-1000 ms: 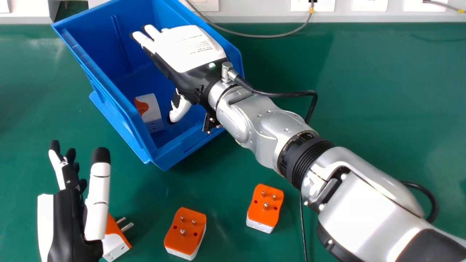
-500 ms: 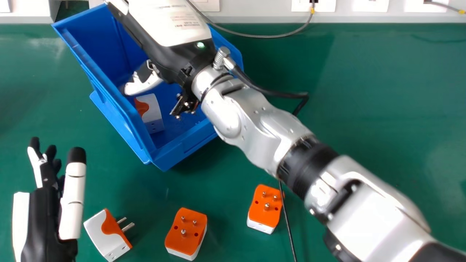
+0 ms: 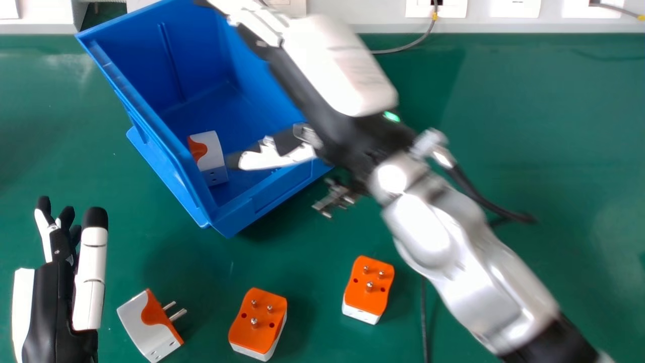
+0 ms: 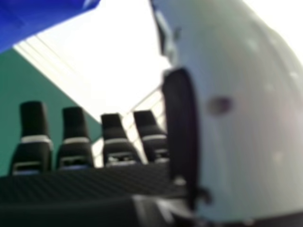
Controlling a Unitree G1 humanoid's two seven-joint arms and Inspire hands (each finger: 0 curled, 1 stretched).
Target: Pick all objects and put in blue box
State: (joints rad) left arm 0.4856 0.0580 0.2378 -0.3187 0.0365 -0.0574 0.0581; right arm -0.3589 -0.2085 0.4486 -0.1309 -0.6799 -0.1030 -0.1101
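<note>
The right hand (image 3: 335,65), fingers straight and pinching nothing, hangs over the right side of the blue box (image 3: 201,45). One adapter (image 3: 210,154) lies inside. Nearer the robot, the middle adapter (image 3: 258,322) and right adapter (image 3: 370,287) sit pins up on the worktop (image 3: 529,126); the left adapter (image 3: 153,327) lies with pins sideways, beside the open left hand (image 3: 53,307). Each is probably light, stiff and slightly slippery plastic, best held by opposite side walls, clear of the metal pins.
</note>
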